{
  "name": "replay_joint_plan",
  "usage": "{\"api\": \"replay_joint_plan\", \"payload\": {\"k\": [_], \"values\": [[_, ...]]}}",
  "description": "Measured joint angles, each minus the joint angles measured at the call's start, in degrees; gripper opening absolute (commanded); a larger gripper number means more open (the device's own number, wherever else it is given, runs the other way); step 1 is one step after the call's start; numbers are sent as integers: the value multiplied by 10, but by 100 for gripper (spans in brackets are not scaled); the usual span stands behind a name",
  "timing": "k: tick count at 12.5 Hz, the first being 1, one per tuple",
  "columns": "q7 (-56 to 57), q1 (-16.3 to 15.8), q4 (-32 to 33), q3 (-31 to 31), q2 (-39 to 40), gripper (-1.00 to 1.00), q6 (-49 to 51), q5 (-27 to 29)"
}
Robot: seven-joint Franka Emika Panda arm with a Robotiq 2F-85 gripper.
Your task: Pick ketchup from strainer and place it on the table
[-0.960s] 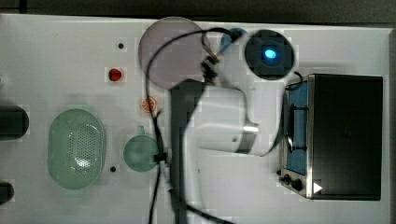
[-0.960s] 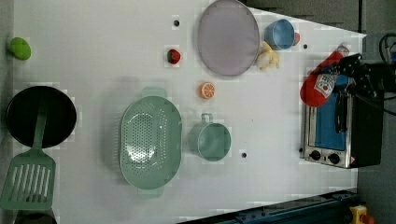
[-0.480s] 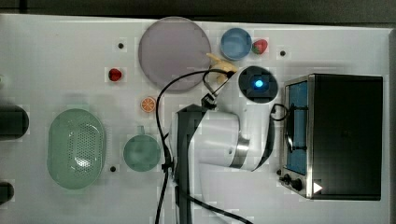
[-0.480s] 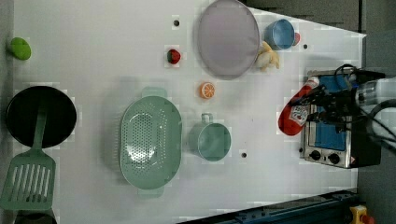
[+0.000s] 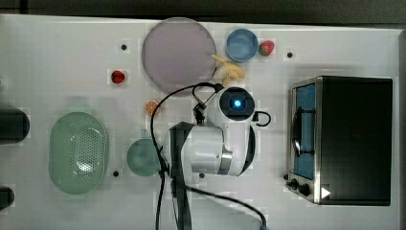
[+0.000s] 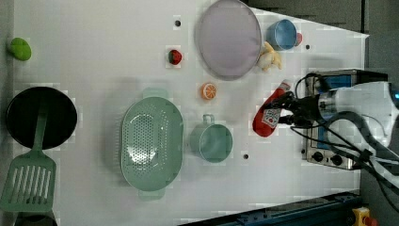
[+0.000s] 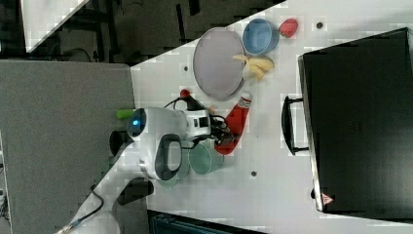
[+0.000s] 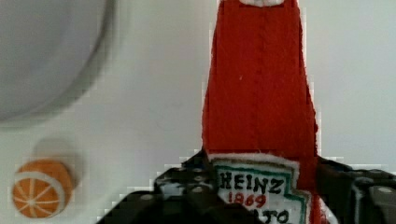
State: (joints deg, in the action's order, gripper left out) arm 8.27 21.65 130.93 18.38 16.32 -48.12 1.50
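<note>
The ketchup (image 6: 268, 117), a red bottle with a white cap and label, lies slanted over the white table (image 6: 94, 47) between the teal cup (image 6: 211, 142) and the toaster oven (image 6: 329, 141). My gripper (image 6: 283, 113) is shut on its lower, labelled part. In the wrist view the dark fingers (image 8: 187, 189) sit on both sides of the ketchup (image 8: 259, 93) at its label. The right view shows the ketchup (image 7: 237, 119) with its cap toward the lilac plate. I cannot tell whether it touches the table. The pale green strainer (image 6: 129, 136) is empty. In the top view the arm (image 5: 210, 148) hides the ketchup.
An orange slice (image 6: 208, 91), the lilac plate (image 6: 228, 37), a banana (image 6: 269, 55), a blue bowl (image 6: 281, 34) and a strawberry (image 6: 175, 56) lie around. A black pan (image 6: 40, 117) and a green spatula (image 6: 28, 181) sit at the left view's left.
The arm has carried the ketchup from high over the table toward the left view's left and lower, to a spot beside the teal cup. The strainer stays empty.
</note>
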Motion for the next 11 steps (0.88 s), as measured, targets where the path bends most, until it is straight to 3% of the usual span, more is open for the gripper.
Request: {"api": "replay_joint_plan", "payload": {"k": [2,3,8,11], "values": [[1,-2,8,0,31,88,-30,-2],[1,-2,13,-1,38,100,-31,-9],[1,-2,13,0,11,100,1,-18],[1,0,-68,-2,-48,100,93,-18]]}}
